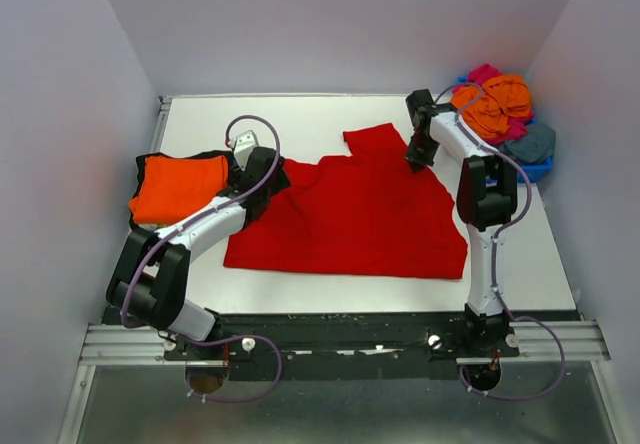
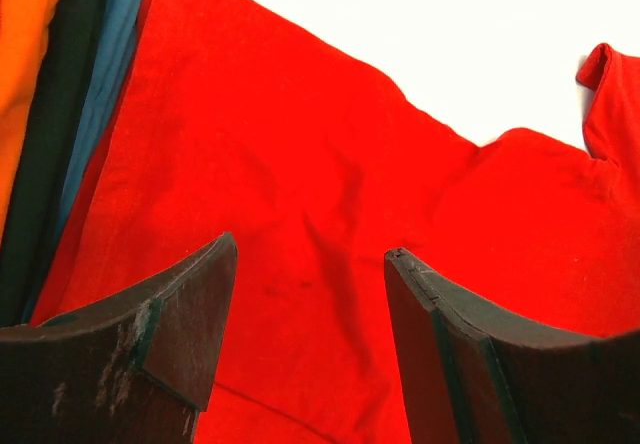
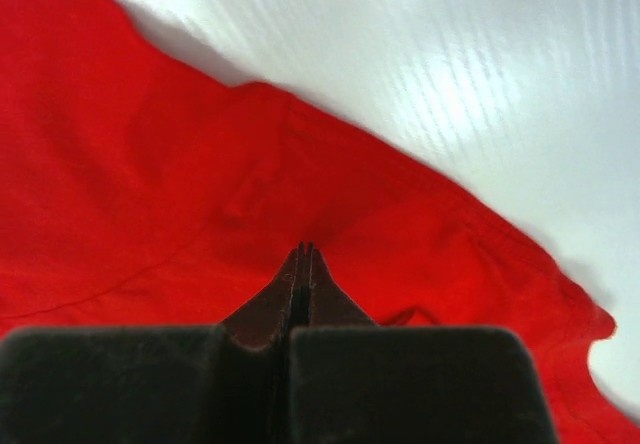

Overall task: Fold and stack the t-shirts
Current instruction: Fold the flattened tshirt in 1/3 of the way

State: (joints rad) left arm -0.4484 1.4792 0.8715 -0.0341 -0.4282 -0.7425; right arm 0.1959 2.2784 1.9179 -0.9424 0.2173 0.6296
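Note:
The red t-shirt lies spread over the middle of the table. My left gripper is open just above its left side, and red cloth shows between the fingers. My right gripper is at the shirt's far right edge. Its jaws are shut, with red cloth puckered at the tips. A folded orange t-shirt lies on a black one at the left. In the left wrist view, orange, black and grey-blue layers show.
A blue bin at the far right corner holds crumpled orange, magenta and grey-blue t-shirts. White walls close in the table on three sides. The arm bases stand on the black rail at the near edge.

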